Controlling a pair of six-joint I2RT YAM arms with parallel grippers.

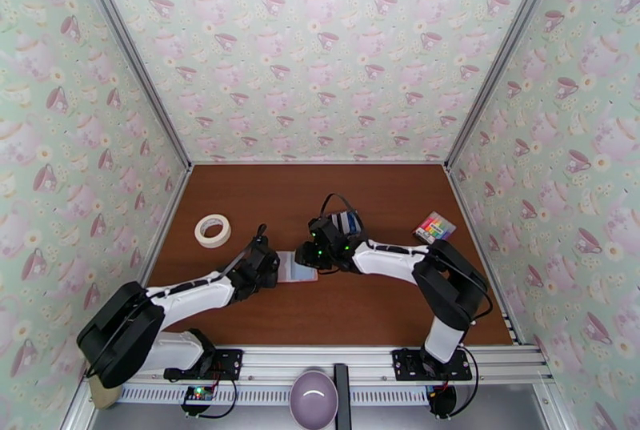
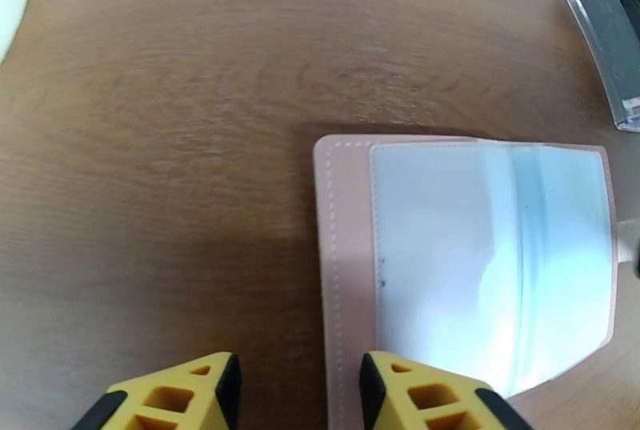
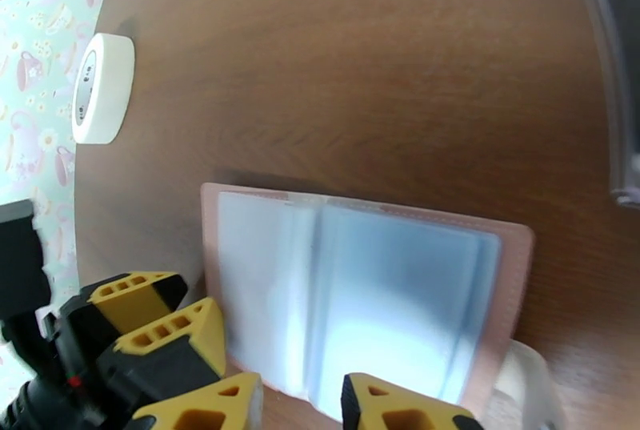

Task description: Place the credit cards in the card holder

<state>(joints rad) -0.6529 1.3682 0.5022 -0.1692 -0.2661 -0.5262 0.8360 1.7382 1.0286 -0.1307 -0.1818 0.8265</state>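
**Open card holder lies flat between two claws**

The card holder (image 1: pixel 297 267) lies at the middle of the brown table (image 1: pixel 384 183), spread open with its pale blue pockets up. Its long axis runs left to right in the top view, with the fold crosswise. Its snap tab (image 2: pixel 629 231) is on the side toward the right claw.

The left claw (image 2: pixel 296 383) straddles the pink stitched edge. Its fingers are apart and clenched on nothing. The right claw (image 3: pixel 302 403) hangs over the opposite edge, also released.

Bare wood stretches to the back wall and along the lower part of the table. Patterned walls close in the left, back and right edges.

The credit cards (image 1: pixel 346 222) stand just above the right claw. A tape roll (image 1: pixel 212 230) sits well to the left and a rainbow block (image 1: pixel 434 227) near the right wall. The print inside the tape roll is too small to read.
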